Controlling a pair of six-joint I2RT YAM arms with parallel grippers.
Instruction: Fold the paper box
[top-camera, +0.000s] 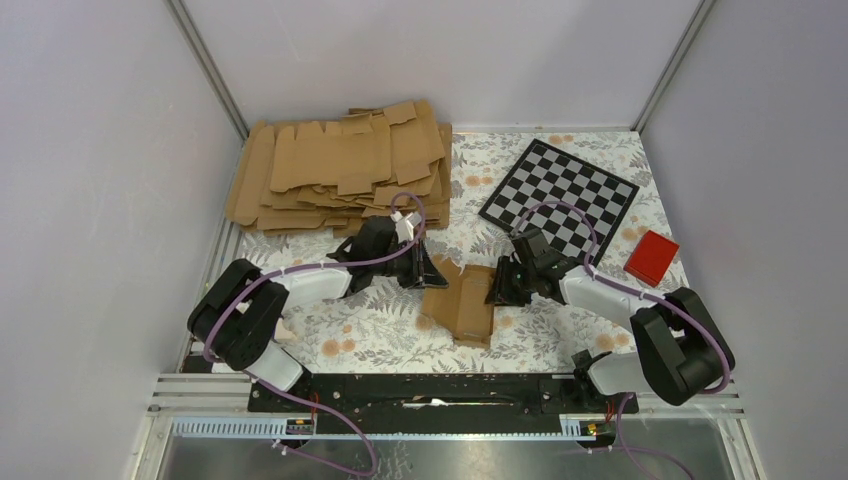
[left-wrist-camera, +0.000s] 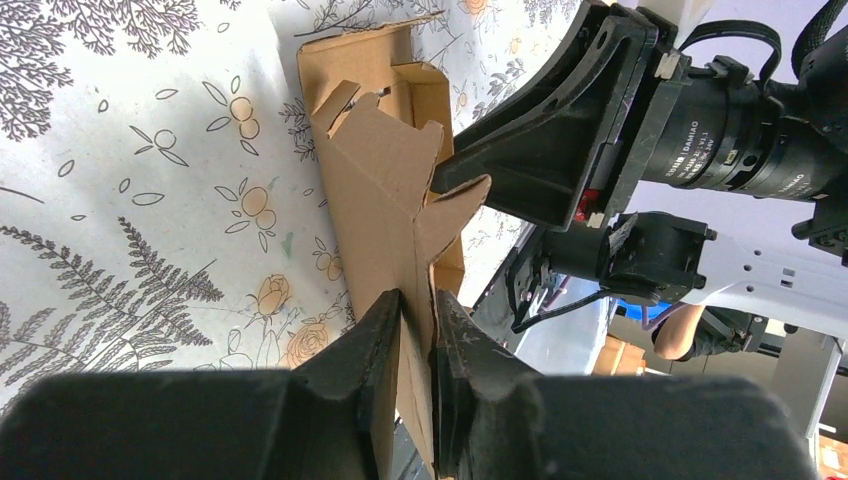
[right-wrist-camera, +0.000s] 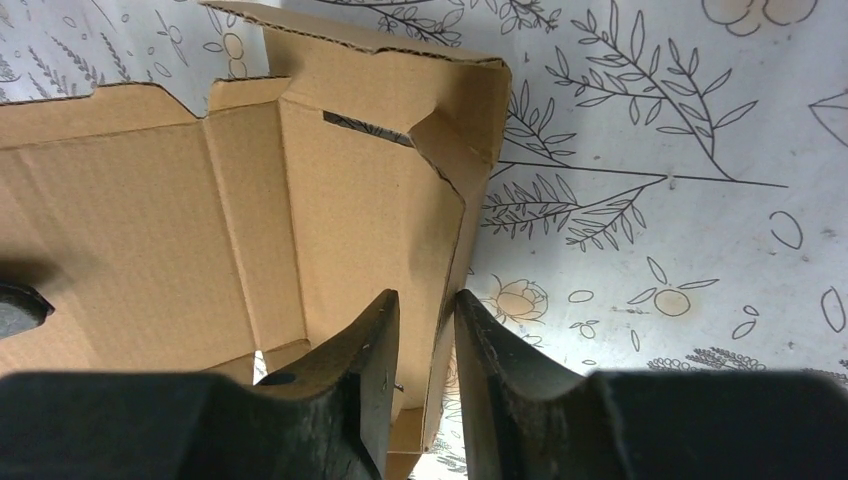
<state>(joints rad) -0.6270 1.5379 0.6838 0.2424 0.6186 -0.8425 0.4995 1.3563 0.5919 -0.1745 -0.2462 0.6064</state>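
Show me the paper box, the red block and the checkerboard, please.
paper box (top-camera: 460, 300): top view, its flat middle panel.
red block (top-camera: 652, 257): top view, its top face.
checkerboard (top-camera: 565, 175): top view, squares near its middle.

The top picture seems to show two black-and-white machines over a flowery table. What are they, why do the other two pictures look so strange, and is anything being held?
Those are two robot arms bolted at the near edge of the table, seen from a camera above. The other two pictures come from a small camera on each arm's wrist, so the dark prongs at the bottom are that arm's own fingers. On the table lie a pile of flat cardboard blanks, a checkerboard, a red block and, between the arms, one half-folded paper box. The left gripper pinches an edge of that box. The right gripper straddles one box wall, slightly parted, seemingly not squeezing.
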